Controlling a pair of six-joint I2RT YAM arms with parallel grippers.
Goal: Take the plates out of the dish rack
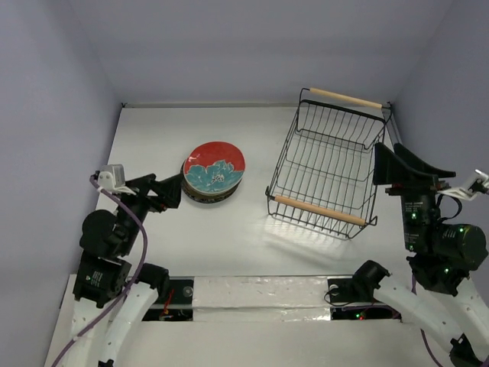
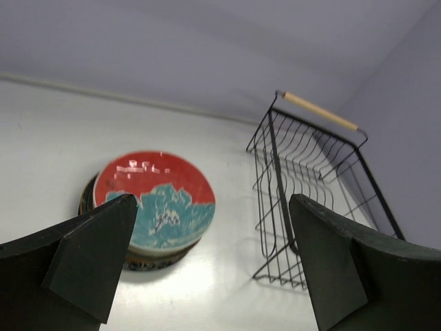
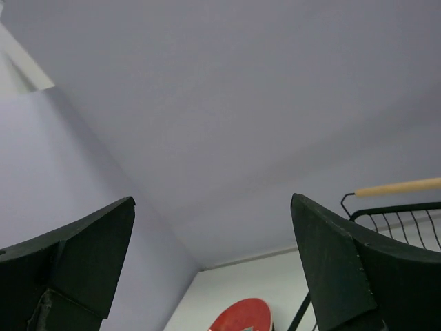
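The plates (image 1: 214, 173) sit in one stack on the table, left of the dish rack. On top lies the red plate with a teal flower (image 2: 160, 196), and a dark patterned rim (image 2: 141, 261) shows at the bottom of the stack. A slice of the red plate (image 3: 249, 316) also shows low in the right wrist view. The dish rack (image 1: 319, 209), black wire with two wooden handles, holds nothing that I can see. My left gripper (image 1: 166, 192) is open, just left of the stack and apart from it. My right gripper (image 1: 403, 167) is open, raised at the rack's right side.
Grey walls close in the table at the back and on both sides. The rack (image 2: 275, 172) stands at the back right, its far handle (image 3: 400, 186) close to the corner. Both arm bases are at the near edge.
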